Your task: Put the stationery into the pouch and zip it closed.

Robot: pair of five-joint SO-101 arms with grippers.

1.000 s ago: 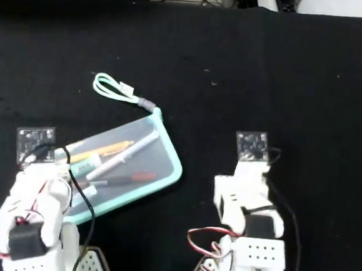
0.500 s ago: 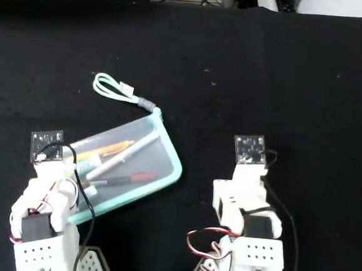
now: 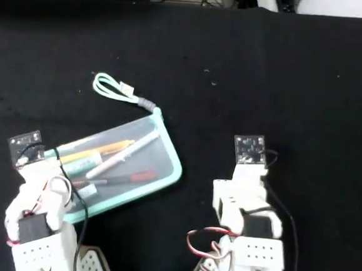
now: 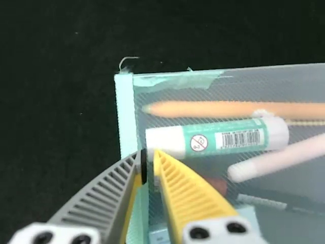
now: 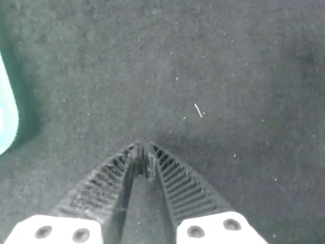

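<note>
- Jaws, left: closed, the grey and yellow tips meeting over the teal border at the short end of the pouch [image 4: 126,117]. Whether they pinch that border cannot be told.
- Jaws, right: closed, tips together, nothing between them, above bare cloth. One rounded pouch [image 5: 7,119] corner lies off to the side.
- Worktop [image 3: 286,75]: covered in black cloth and carries every item listed.
- Right arm [image 3: 248,203]: white, at the near edge, well apart from the pouch.
- Left arm [image 3: 36,218]: white, at the near left edge, its wrist over the near end of the pouch.
- Pouch [image 3: 160,162]: translucent with a teal border, lying flat and slanted, left of centre between the two arms. The stationery is inside it. Whether the zip is closed cannot be told.
- White pen [image 3: 126,155] [image 4: 277,157]: inside the pouch, lying along its length.
- Orange pen [image 3: 101,149] [image 4: 213,108]: inside, beside the far long edge.
- Green-and-white tube [image 3: 85,161] [image 4: 223,140]: inside, between the orange pen and the white pen, near the left jaws.
- Dark pen with a red section [image 3: 130,177]: inside, nearest the near long edge.
- Teal strap loop [image 3: 112,89]: joined to the far corner of the pouch and spread on the cloth.
</note>
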